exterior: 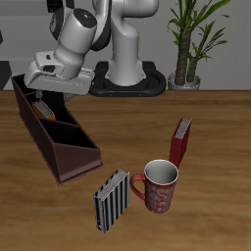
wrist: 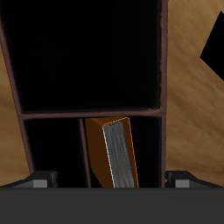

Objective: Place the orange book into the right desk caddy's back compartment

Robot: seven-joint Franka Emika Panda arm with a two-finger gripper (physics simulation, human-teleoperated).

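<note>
Setting, for your reference: a simulated office or study desk. You have a wood-grain table (exterior: 216, 137), a dark brown desk caddy (exterior: 57, 132) with dividers, a red patterned mug (exterior: 158, 185), a dark red book (exterior: 181, 141) standing upright, a grey-and-black striped book (exterior: 112, 200), and a potted plant (exterior: 192, 39) behind.

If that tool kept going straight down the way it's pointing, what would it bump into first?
Most likely the orange book, standing in the caddy directly below the tool. Depth is hard to judge; the caddy's walls sit close on either side.
</note>
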